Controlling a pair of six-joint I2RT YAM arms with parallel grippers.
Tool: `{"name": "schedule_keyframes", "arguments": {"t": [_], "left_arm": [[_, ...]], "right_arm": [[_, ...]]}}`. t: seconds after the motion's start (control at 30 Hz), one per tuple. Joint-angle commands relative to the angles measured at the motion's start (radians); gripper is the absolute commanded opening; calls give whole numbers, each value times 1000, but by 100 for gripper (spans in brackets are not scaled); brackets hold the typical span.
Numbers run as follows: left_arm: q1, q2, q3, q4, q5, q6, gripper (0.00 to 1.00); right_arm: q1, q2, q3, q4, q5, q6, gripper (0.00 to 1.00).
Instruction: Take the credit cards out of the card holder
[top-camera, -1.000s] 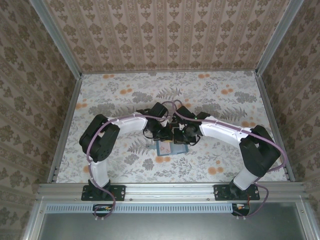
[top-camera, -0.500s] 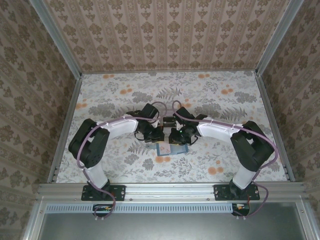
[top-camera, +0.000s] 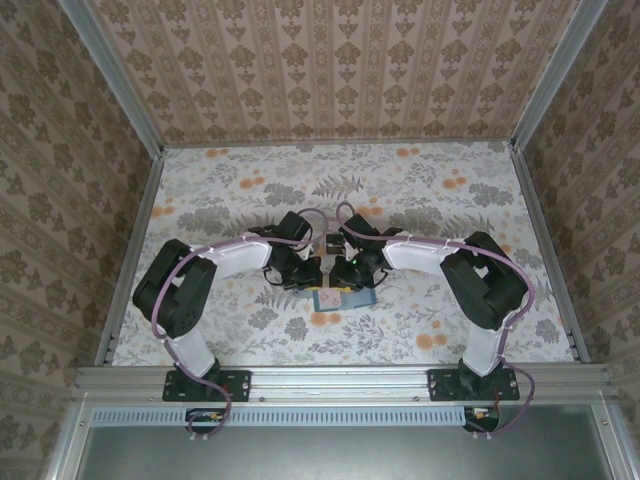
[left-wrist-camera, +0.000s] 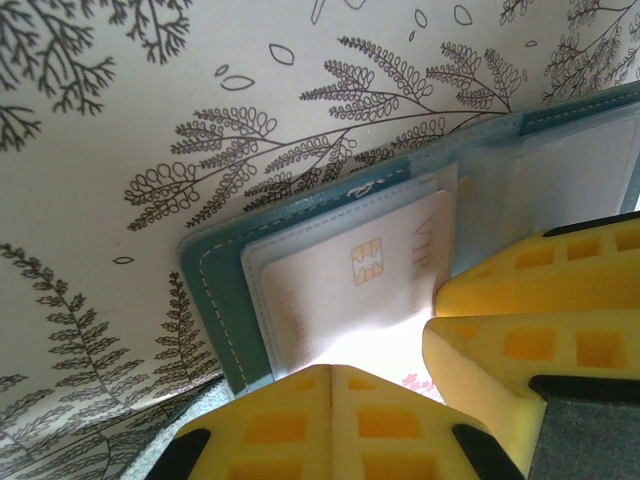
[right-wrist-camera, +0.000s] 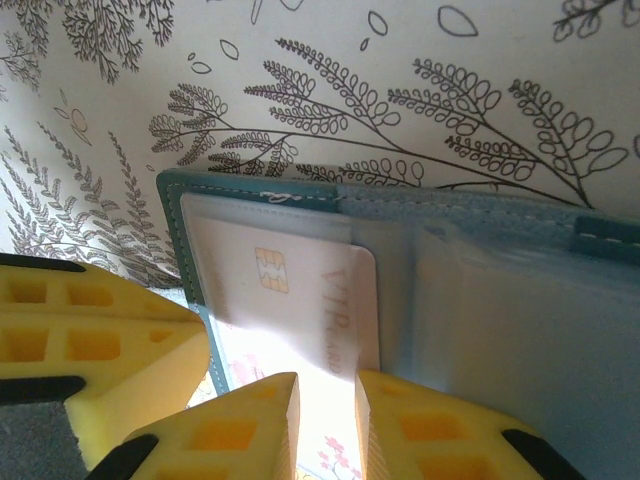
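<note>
Left fingers (left-wrist-camera: 320, 400) shut at card holder (left-wrist-camera: 213, 300) edge | right fingers (right-wrist-camera: 288, 402) slightly parted over card (right-wrist-camera: 318, 262) edge

The left arm (top-camera: 228, 252) and the right arm (top-camera: 425, 253) have white shells between bulky black joints. A lilac cable (top-camera: 153, 318) is strapped along each. Each stands on a black base plate (top-camera: 207, 383). The left claw (left-wrist-camera: 330, 385) and the right claw (right-wrist-camera: 327, 410) have yellow fingers (right-wrist-camera: 235, 435) moulded with square pockets and trimmed in black.
</note>
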Motion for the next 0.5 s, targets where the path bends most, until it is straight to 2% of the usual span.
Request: {"name": "schedule_keyframes", "arguments": {"t": [0.0, 0.33, 0.47], "left_arm": [[2, 12, -8, -26, -20, 12, 1], [3, 23, -15, -59, -66, 35, 0], [3, 42, -20, -62, -76, 42, 0]], "right_arm": [[-3, 23, 21, -11, -3, -13, 24], [-2, 20, 46, -133, 114, -67, 25], [-2, 8, 55, -153, 124, -77, 26]]}}
